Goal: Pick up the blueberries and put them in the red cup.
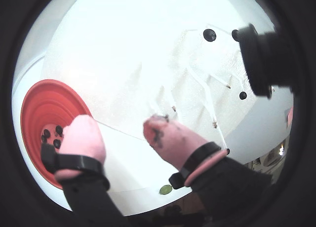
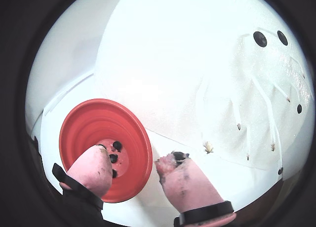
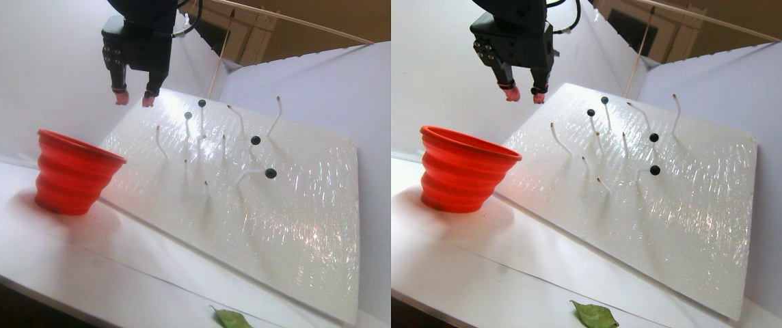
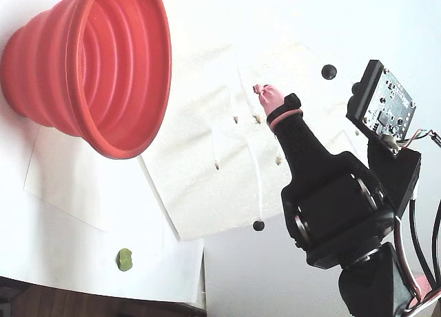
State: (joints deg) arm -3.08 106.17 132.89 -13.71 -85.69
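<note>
The gripper point(image 2: 131, 163) is being held above the table with its pink-tipped fingers point(image 2: 185, 180) spread and nothing pinched. The red cup point(image 2: 81, 133) is being seen at eight o'clock in both wrist views, with several blueberries point(image 2: 117, 145) lying inside. More blueberries point(image 3: 271, 173) are being carried on thin stalks on the tilted white board point(image 3: 295, 225), at two o'clock from the cup.
</note>
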